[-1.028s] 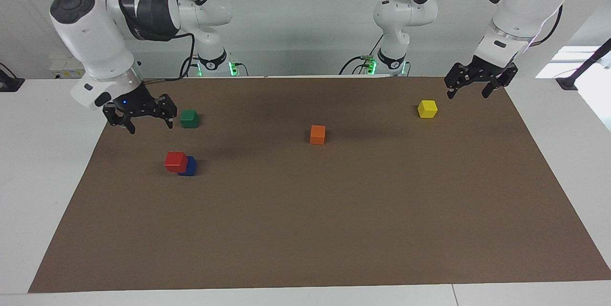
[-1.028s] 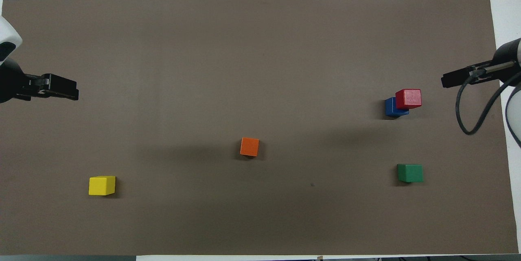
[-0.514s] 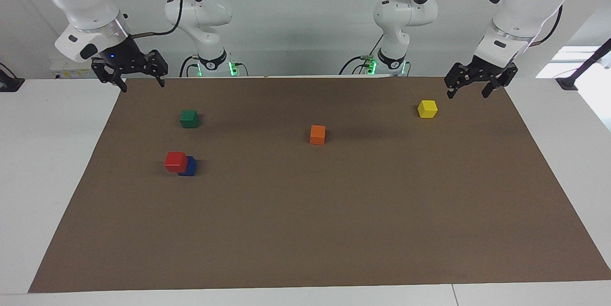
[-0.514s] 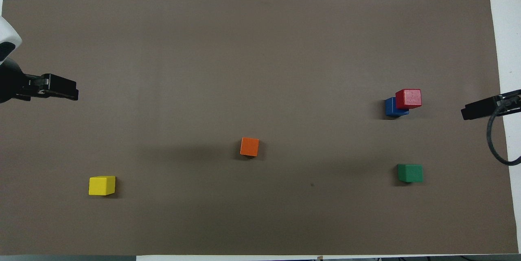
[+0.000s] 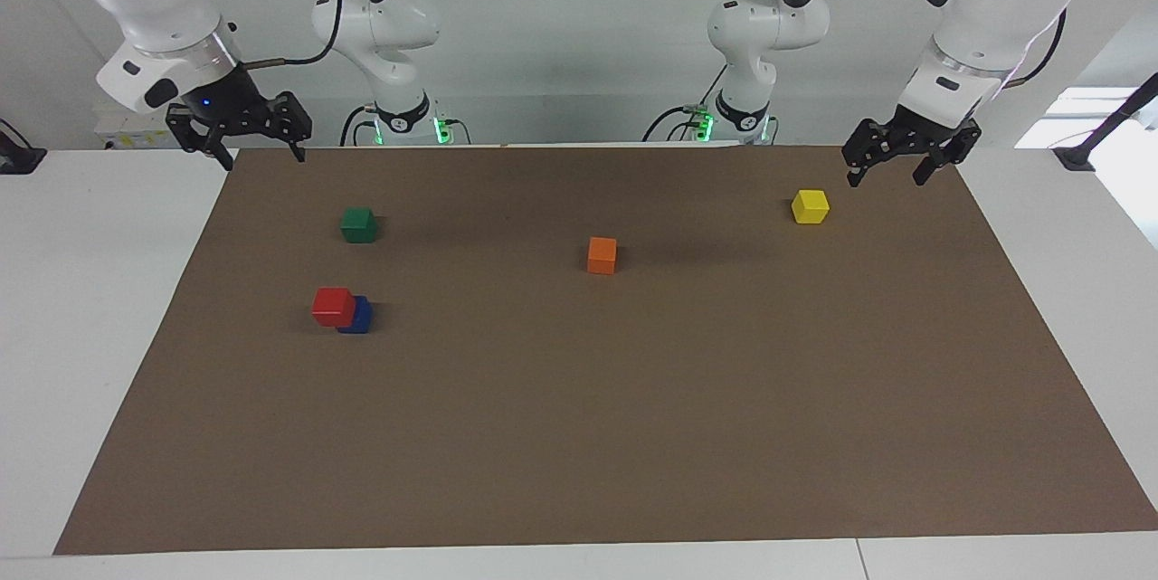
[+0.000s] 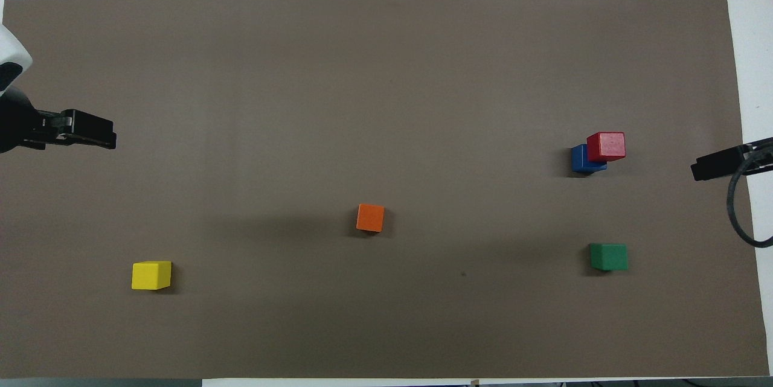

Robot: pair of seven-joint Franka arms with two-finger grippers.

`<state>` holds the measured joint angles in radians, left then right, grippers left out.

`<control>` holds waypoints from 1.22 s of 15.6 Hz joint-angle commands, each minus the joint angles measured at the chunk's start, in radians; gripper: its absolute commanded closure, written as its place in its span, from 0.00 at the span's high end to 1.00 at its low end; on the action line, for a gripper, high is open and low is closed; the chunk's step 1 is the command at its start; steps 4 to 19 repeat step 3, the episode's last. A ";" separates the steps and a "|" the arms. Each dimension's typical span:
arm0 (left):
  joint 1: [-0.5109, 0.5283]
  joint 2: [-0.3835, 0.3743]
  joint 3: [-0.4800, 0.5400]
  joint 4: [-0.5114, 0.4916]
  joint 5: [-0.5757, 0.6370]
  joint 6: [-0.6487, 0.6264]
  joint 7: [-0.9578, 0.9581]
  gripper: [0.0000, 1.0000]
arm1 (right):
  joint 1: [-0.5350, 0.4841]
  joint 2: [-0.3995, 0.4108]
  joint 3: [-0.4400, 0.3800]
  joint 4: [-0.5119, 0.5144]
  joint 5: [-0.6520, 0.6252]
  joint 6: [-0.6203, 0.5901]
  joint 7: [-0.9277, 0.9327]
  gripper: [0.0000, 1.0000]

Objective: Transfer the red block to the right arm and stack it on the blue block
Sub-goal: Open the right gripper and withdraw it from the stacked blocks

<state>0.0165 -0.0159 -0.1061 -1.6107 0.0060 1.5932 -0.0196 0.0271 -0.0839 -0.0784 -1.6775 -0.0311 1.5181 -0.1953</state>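
The red block [image 5: 333, 306] rests on top of the blue block [image 5: 361, 317], shifted off-centre toward the right arm's end of the table. The same stack shows in the overhead view, with the red block [image 6: 606, 146] covering part of the blue block [image 6: 580, 160]. My right gripper [image 5: 261, 159], with its blue light, hangs open and empty over the mat's corner by its own base, well clear of the stack; it also shows in the overhead view [image 6: 699, 170]. My left gripper [image 5: 887, 180] waits open and empty over the mat's edge beside the yellow block; it also shows in the overhead view [image 6: 109, 138].
A green block [image 5: 358, 224] lies nearer to the robots than the stack. An orange block [image 5: 602, 254] sits mid-mat. A yellow block [image 5: 810, 205] lies toward the left arm's end. All rest on a brown mat [image 5: 633, 435] on the white table.
My right gripper has risen a little and pulled back to the mat's corner by its base. The stack, the other blocks and the left arm have not moved.
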 commanded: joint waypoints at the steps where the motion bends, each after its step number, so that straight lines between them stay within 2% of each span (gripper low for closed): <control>1: 0.006 -0.019 -0.001 -0.015 -0.008 -0.013 0.003 1.00 | -0.018 -0.016 0.011 -0.018 -0.018 -0.003 0.014 1.00; 19: 0.006 -0.019 -0.003 -0.015 -0.008 -0.013 0.003 1.00 | -0.018 -0.016 0.011 -0.016 -0.018 -0.004 0.014 1.00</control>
